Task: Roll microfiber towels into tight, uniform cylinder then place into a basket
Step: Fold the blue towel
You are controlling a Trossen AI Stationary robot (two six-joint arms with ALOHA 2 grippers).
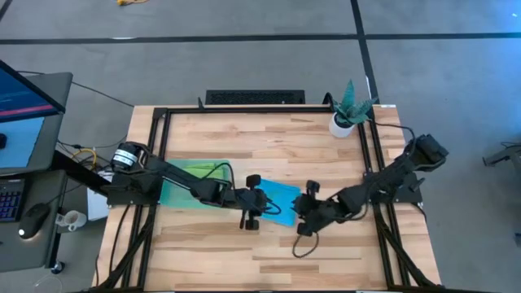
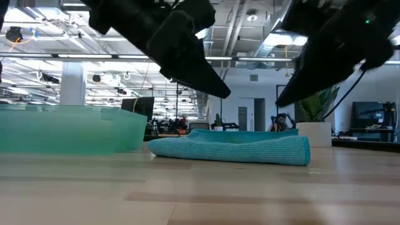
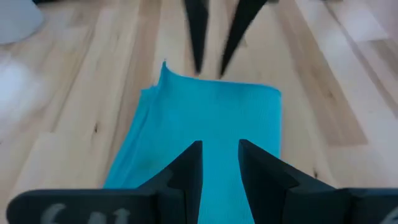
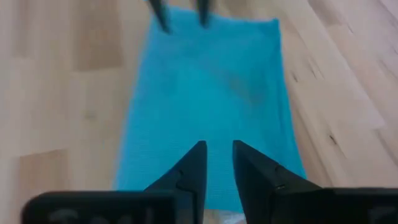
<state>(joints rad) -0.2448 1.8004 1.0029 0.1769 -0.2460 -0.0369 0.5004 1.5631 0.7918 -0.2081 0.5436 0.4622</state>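
A sky blue microfiber towel (image 1: 277,198) lies folded flat on the wooden table, right of the basket (image 1: 183,191). The basket is a translucent teal tray; lime green shows inside it under my left arm. My left gripper (image 3: 221,144) hovers over the towel's left end, fingers slightly apart and slanting down. My right gripper (image 4: 217,144) hovers over the right end, also with a narrow gap. In the low view both grippers (image 2: 222,92) (image 2: 280,101) hang above the towel (image 2: 237,147) without touching it. Each wrist view shows the other arm's fingertips at the towel's far end.
A potted plant (image 1: 348,110) stands at the table's far right corner. Black frame rails (image 1: 370,155) run along the table's sides. The basket's wall (image 2: 69,128) rises left of the towel. Bare wood lies toward the near edge (image 1: 269,260).
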